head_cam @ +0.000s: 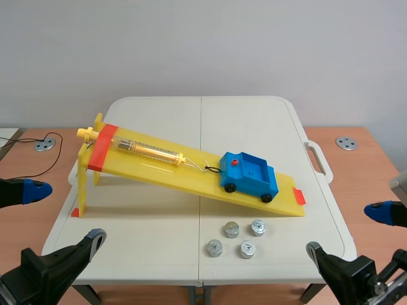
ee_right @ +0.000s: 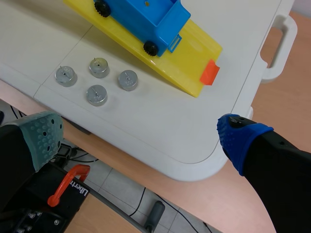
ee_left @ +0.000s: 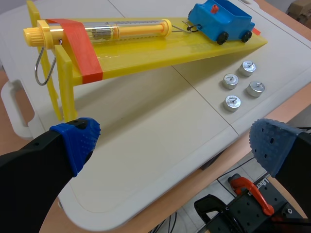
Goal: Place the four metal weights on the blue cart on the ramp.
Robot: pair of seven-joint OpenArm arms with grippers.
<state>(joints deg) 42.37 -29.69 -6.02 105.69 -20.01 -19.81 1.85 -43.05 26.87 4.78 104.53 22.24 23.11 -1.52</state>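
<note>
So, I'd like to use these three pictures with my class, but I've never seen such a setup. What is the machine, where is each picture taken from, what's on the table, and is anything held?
It is a robot with two black arms, each ending in a two-fingered gripper. One picture looks from between the arms across a white table. The other two come from wrist cameras, looking down past the left gripper and the right gripper. On the table stands a yellow ramp with a blue cart near its low end, hooked to a clear spring tube higher up. The four metal weights sit on the table in front of the ramp, not yet on the cart. Both grippers are open and hold nothing.
</note>
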